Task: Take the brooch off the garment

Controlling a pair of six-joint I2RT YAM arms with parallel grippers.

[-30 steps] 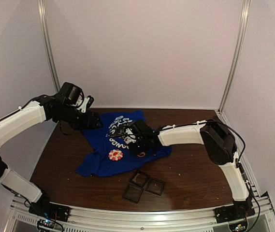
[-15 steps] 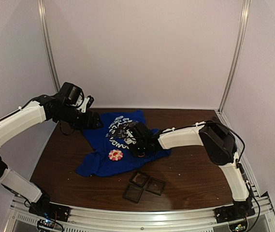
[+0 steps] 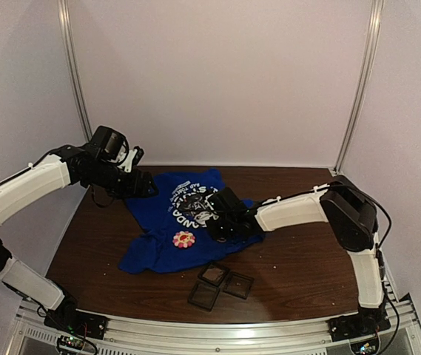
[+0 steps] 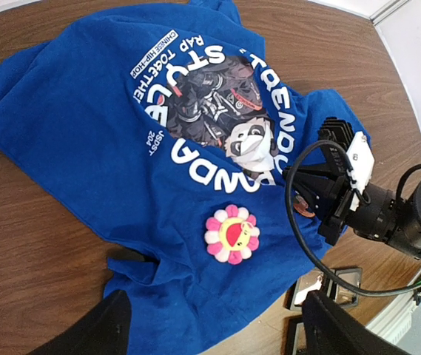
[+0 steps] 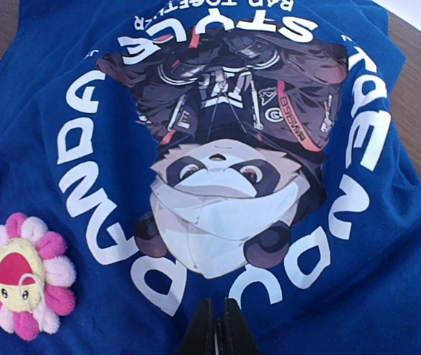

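Dark worktop (image 3: 291,266) carries the blue T-shirt (image 3: 155,250), flower brooch (image 3: 184,239) on it; my right tool (image 5: 214,329) is closed over the T-shirt, left tool (image 4: 221,325) open.

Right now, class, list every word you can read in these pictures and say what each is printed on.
"PANDA": white arc on the blue T-shirt.
"STYLE": same arc.
"TREND": same arc; later letters unclear.
"RAP TOGETHER": small white line outside the arc.
"CHINESE HIP-HOP": beside it.
Lettering inside the panda print: too small to read.
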